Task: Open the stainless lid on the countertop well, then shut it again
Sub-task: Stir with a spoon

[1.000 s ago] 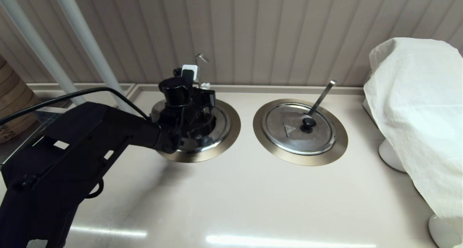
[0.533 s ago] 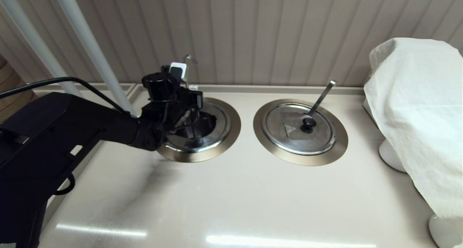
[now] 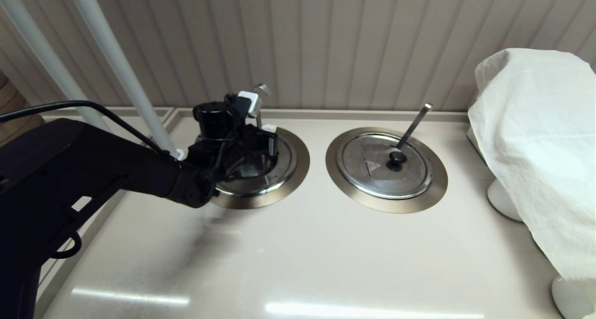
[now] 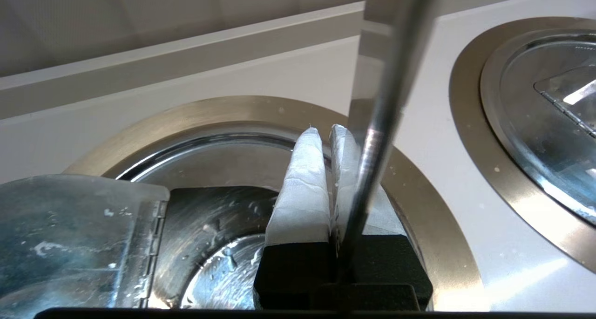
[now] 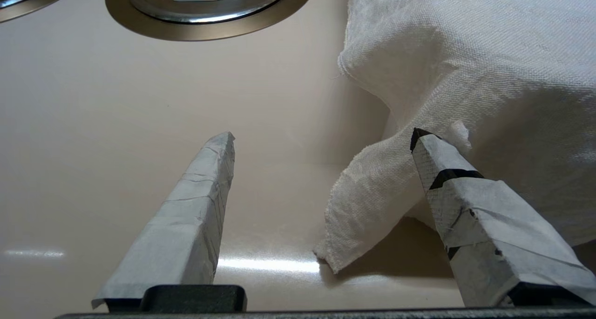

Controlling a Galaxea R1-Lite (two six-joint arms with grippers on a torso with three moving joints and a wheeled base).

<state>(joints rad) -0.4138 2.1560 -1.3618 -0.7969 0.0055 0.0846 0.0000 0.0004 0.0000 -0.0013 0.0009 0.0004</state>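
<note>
Beige countertop carries two round wells. Over the countertop well, the left gripper has its jaws closed on the hook-tipped rod; whether it touches the stainless lid is unclear. Twin lid sits shut. Right gripper hangs spread by a white cloth.

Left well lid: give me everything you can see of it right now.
The stainless lid is round and mirror-shiny, lying inside the countertop well's brushed bronze ring, mostly hidden under the left gripper. The left wrist view shows a water-spotted hinged flap with a dark patch past the hinge, either an opening or a reflection. No knob is visible. The thin rod rises at its far edge. Contact with the fingers is unclear.
</note>
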